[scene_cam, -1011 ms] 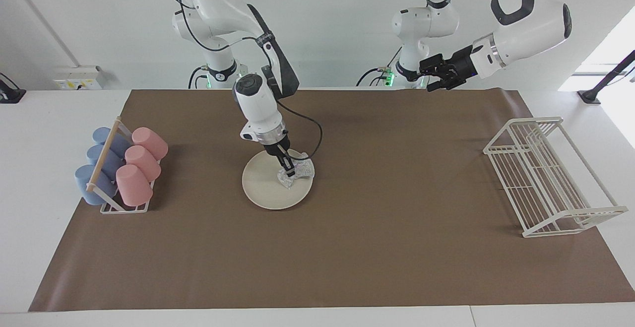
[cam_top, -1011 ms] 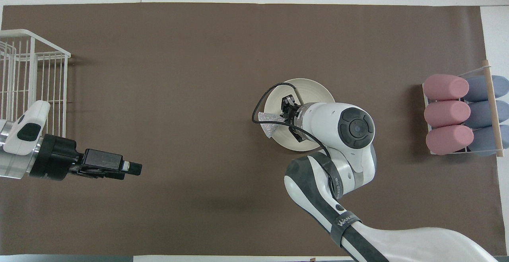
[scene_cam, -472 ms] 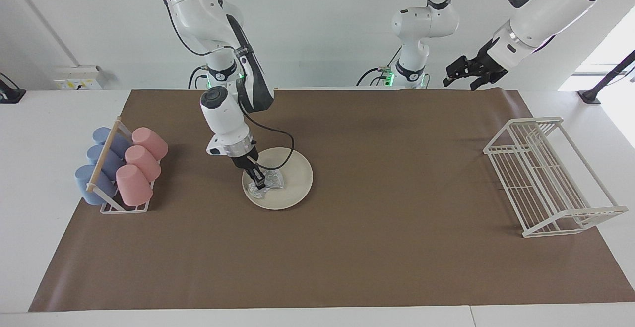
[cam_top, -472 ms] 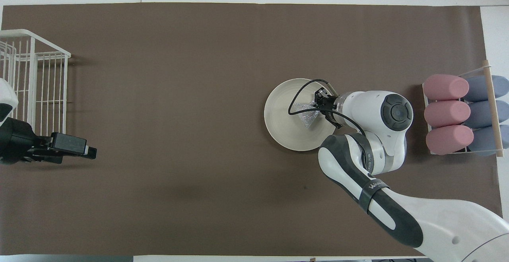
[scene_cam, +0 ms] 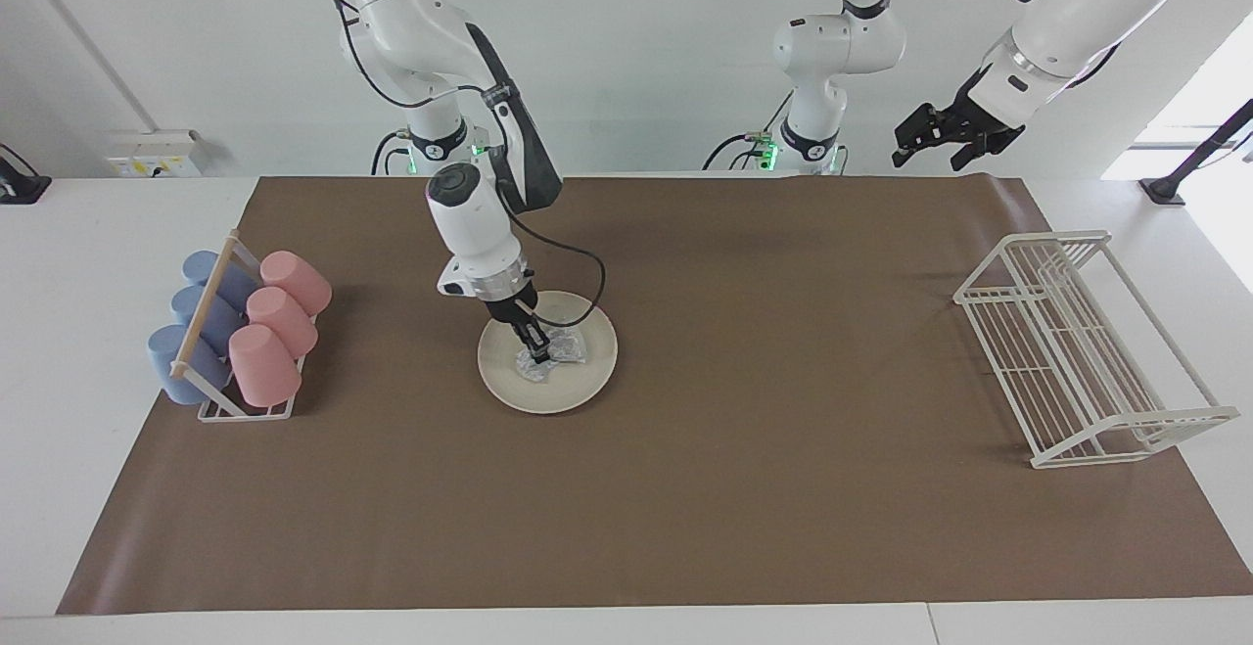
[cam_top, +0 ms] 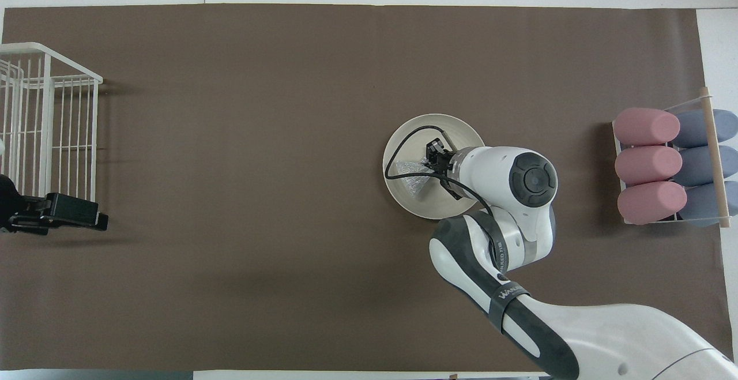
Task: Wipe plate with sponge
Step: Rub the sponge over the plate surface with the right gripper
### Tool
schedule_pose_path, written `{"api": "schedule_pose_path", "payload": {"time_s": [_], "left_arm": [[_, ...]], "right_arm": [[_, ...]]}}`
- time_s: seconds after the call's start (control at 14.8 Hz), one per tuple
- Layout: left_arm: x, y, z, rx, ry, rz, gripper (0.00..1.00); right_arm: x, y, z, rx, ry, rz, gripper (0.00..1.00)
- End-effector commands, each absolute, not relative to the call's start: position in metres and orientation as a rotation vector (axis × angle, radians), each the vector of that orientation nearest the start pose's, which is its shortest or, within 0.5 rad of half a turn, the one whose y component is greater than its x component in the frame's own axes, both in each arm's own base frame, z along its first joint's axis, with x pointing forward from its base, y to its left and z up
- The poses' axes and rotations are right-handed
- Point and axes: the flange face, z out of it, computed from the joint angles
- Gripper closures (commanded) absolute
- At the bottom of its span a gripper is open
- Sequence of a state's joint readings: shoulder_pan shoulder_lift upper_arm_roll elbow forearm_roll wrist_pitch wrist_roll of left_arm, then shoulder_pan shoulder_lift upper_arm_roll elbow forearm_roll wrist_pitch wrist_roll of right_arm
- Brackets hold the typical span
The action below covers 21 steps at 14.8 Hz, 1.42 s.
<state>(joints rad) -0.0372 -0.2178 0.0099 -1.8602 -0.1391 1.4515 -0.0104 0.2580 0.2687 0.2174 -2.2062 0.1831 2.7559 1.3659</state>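
Observation:
The cream-white plate (scene_cam: 578,383) lies flat on the brown mat, toward the right arm's end of the table; it also shows in the overhead view (cam_top: 455,130). The silvery-grey sponge (scene_cam: 565,345) rests on the middle of the plate and shows in the overhead view (cam_top: 409,173) too. My right gripper (scene_cam: 536,349) points down onto the plate, shut on the sponge and pressing it to the plate; the overhead view shows the gripper (cam_top: 429,164) as well. My left gripper (scene_cam: 928,141) waits raised over the left arm's end of the table; it shows in the overhead view (cam_top: 81,219) beside the wire rack.
A wooden-barred rack of pink cups (scene_cam: 269,322) and blue cups (scene_cam: 191,327) stands at the right arm's end of the mat. A white wire rack (scene_cam: 1077,342) stands at the left arm's end. The brown mat (scene_cam: 783,488) covers most of the table.
My right gripper dragged the sponge across the plate from its rim toward the cups, then back to the middle. My left arm drew back toward its own end and rose.

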Motion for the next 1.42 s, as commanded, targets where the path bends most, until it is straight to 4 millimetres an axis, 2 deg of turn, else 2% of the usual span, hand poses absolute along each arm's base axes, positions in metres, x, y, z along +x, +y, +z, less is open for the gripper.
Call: {"api": "schedule_pose_path", "payload": {"time_s": [0.0,0.07,0.34,0.4,0.54,0.81,1.08,1.21,1.35], "left_arm": [[0.468,-0.027,0.597,-3.241,0.013,0.32,0.0],[0.468,-0.026,0.598,-3.242,0.008,0.317,0.0],[0.468,-0.026,0.599,-3.242,0.016,0.314,0.0],[0.468,-0.027,0.599,-3.242,0.018,0.309,0.0],[0.467,-0.029,0.6,-3.242,0.026,0.31,0.0],[0.468,-0.03,0.599,-3.242,0.025,0.31,0.0],[0.466,-0.028,0.601,-3.242,0.021,0.312,0.0],[0.466,-0.028,0.601,-3.242,0.021,0.31,0.0],[0.466,-0.027,0.6,-3.242,0.016,0.312,0.0]], "right_arm": [[0.518,0.244,0.264,-2.463,1.427,-0.052,1.0],[0.522,0.234,0.265,-2.502,1.365,-0.067,1.0],[0.544,0.173,0.262,-2.583,1.247,-0.116,1.0],[0.547,0.163,0.262,-2.597,1.222,-0.128,1.0],[0.548,0.157,0.261,-2.609,1.209,-0.127,1.0],[0.543,0.169,0.261,-2.586,1.256,-0.106,1.0],[0.523,0.224,0.263,-2.507,1.386,-0.052,1.0],[0.514,0.244,0.264,-2.474,1.438,-0.029,1.0],[0.511,0.251,0.264,-2.469,1.448,-0.022,1.0]]}}
